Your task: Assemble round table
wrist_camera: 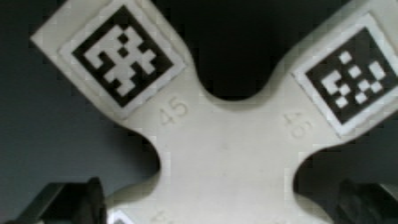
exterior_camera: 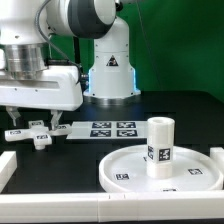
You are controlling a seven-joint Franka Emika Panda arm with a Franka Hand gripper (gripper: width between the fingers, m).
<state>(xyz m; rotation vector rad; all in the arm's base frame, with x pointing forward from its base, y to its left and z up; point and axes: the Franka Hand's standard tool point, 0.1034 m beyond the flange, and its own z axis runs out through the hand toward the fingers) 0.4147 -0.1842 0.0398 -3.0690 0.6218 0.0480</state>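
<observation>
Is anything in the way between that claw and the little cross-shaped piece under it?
Nothing visible stands between them. The open gripper hangs directly above the cross-shaped piece, and the wrist view shows the piece uncovered.

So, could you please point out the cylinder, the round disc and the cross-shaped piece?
cylinder (exterior_camera: 161, 140), exterior view, middle of its side.
round disc (exterior_camera: 124, 161), exterior view, bare surface beside the cylinder.
cross-shaped piece (wrist_camera: 222, 140), wrist view, centre where its arms meet.
</observation>
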